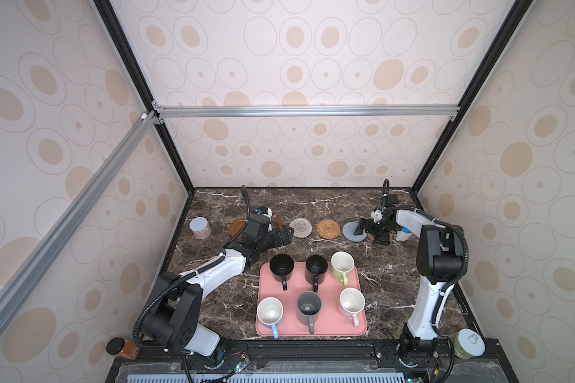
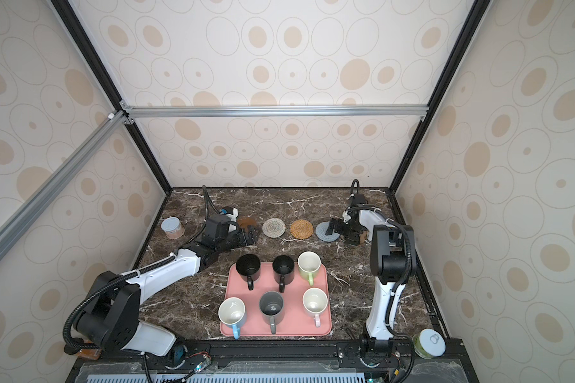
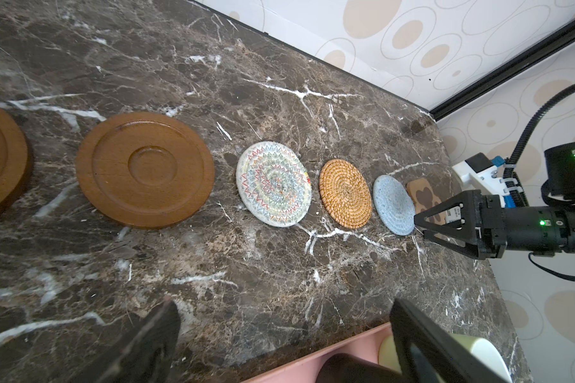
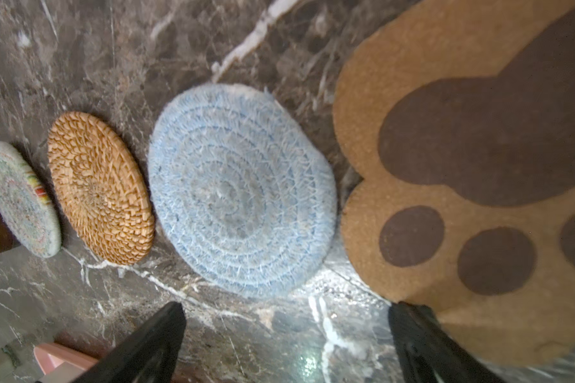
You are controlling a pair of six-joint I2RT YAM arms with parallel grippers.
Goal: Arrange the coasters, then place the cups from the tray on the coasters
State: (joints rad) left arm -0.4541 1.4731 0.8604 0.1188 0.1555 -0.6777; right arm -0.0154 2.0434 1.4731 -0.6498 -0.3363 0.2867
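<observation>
Six coasters lie in a row along the back: two wooden discs [image 3: 145,170] [image 1: 237,227], cream woven [image 1: 300,227], tan rattan [image 1: 328,228], grey-blue woven [image 4: 241,190] and paw-shaped [image 4: 472,172]. My left gripper [image 3: 284,311] hangs open and empty over bare marble between the discs and the pink tray [image 1: 263,328]. Open too, my right gripper [image 4: 287,313] hovers low at the near edges of the grey-blue and paw coasters. The tray holds six cups: two black [image 1: 281,267] [image 1: 316,267], green [image 1: 342,263], white with blue handle [image 1: 270,313], grey [image 1: 309,306], white with pink handle [image 1: 352,303].
A grey-lidded jar [image 1: 200,228] stands at the back left beside the discs. A white-lidded jar [image 1: 468,343] sits at the front right corner and a dark-lidded jar [image 1: 122,348] at the front left. Patterned walls close in three sides.
</observation>
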